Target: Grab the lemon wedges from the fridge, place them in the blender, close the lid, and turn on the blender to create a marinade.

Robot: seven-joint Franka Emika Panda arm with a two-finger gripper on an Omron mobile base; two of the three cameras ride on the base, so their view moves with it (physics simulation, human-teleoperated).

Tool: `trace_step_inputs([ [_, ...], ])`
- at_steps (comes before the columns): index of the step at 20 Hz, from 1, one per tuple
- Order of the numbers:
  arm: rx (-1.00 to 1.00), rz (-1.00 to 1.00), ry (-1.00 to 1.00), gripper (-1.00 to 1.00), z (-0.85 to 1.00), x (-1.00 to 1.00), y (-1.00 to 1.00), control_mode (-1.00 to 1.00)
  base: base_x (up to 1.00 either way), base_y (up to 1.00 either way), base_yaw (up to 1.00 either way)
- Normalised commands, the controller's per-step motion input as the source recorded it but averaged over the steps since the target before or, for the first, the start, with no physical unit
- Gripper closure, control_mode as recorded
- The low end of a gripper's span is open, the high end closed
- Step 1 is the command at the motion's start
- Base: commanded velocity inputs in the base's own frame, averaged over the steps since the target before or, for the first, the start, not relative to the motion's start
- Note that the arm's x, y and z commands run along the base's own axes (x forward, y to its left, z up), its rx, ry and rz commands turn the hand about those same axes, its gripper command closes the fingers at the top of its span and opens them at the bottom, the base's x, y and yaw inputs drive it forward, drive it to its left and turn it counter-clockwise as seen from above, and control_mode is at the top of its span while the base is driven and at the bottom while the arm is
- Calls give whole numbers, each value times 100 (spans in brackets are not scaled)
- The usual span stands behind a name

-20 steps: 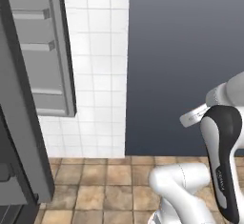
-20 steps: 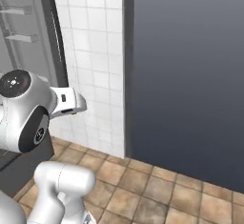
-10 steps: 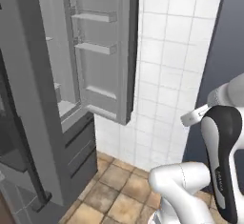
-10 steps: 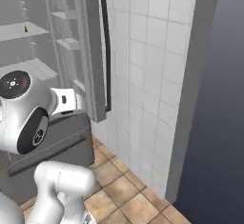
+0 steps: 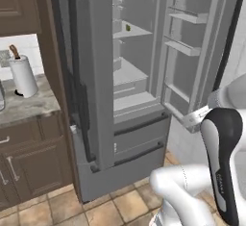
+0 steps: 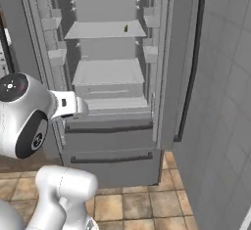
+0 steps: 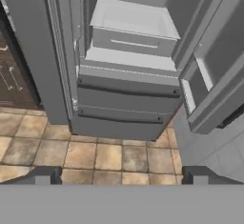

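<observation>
My fingers [image 7: 42,176]: two dark tips at bottom of hand view, spread to widest, nothing between them. My gripper [image 7: 119,178] hung low before fridge [image 5: 129,76], aimed at lower drawers and tiled floor. Lemon wedges [image 5: 128,27]: tiny yellow-green speck on upper shelf, also visible from right base [image 6: 126,28]; individual wedges and long axis too small to tell. Key relation: wedges lay well above and deeper than my fingers, inside open doors. Judged need: raise, then reach in.
</observation>
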Motion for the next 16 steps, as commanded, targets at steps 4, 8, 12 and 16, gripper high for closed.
trace_step_inputs([
  [4, 0, 0, 0, -100, 0, 0, 0, 100, 13, -40, 47],
  [8, 0, 0, 0, -100, 0, 0, 0, 100, 0, -7, 3],
  [12, 0, 0, 0, -100, 0, 0, 0, 100, 6, -44, 0],
  [16, 0, 0, 0, -100, 0, 0, 0, 100, 16, -45, 3],
])
